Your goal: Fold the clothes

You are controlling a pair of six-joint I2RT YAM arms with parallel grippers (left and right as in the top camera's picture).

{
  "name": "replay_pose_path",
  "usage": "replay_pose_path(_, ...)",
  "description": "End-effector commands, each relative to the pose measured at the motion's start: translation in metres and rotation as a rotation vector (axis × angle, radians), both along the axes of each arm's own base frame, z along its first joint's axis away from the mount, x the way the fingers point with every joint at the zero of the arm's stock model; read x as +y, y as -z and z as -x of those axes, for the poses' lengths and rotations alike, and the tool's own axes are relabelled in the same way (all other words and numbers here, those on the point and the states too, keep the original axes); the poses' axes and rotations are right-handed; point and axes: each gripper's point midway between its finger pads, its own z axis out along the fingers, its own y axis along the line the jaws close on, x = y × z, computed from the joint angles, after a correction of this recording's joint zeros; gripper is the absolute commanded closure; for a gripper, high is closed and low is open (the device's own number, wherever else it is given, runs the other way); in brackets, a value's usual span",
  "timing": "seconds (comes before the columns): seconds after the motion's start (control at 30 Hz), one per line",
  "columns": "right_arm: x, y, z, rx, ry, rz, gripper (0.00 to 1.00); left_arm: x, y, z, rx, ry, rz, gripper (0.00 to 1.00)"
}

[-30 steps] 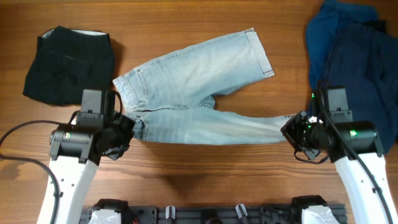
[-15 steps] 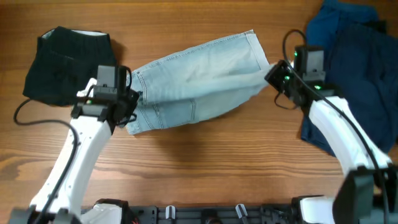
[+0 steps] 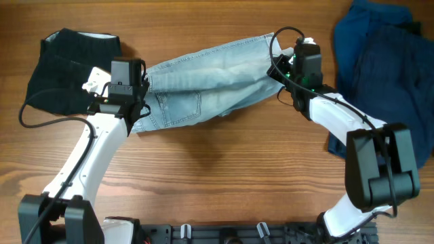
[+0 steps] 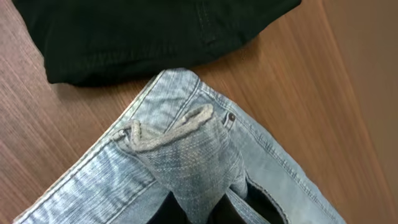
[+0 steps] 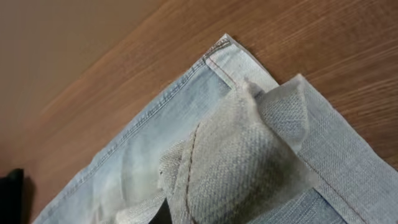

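Light blue jeans (image 3: 203, 78) lie across the middle of the table, one leg folded over the other. My left gripper (image 3: 132, 102) is shut on the jeans' waistband (image 4: 186, 168) at the left end, just right of the black garment. My right gripper (image 3: 285, 68) is shut on a leg hem (image 5: 249, 155), held over the other leg's hem at the jeans' right end. The fingertips of both grippers are hidden under denim.
A folded black garment (image 3: 71, 71) lies at the far left; it also shows in the left wrist view (image 4: 143, 31). A heap of dark blue clothes (image 3: 383, 74) lies at the right edge. Bare wooden table (image 3: 224, 176) runs along the front.
Both grippers carried the near leg and waist corner away from the front and over the far leg. The jeans went from spread open to folded lengthwise.
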Motion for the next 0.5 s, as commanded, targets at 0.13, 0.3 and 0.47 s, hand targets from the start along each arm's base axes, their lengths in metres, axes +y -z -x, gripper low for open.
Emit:
replay_pose_path(0.13, 0.001, -0.014, -0.038, -0.186, 0.048, -0.035, 0.65, 0.025, 0.018, -0.035, -0.078, -0.104, -0.118, 0.62)
replay_pose_path(0.3, 0.001, -0.042, -0.052, -0.322, 0.006, 0.046, 0.0, 0.039, 0.003, -0.057, -0.178, -0.105, -0.142, 0.0)
replay_pose_path(0.47, 0.025, -0.044, -0.042, -0.312, -0.161, 0.035, 0.0, 0.024, 0.004, -0.056, -0.111, 0.117, -0.185, 0.0)
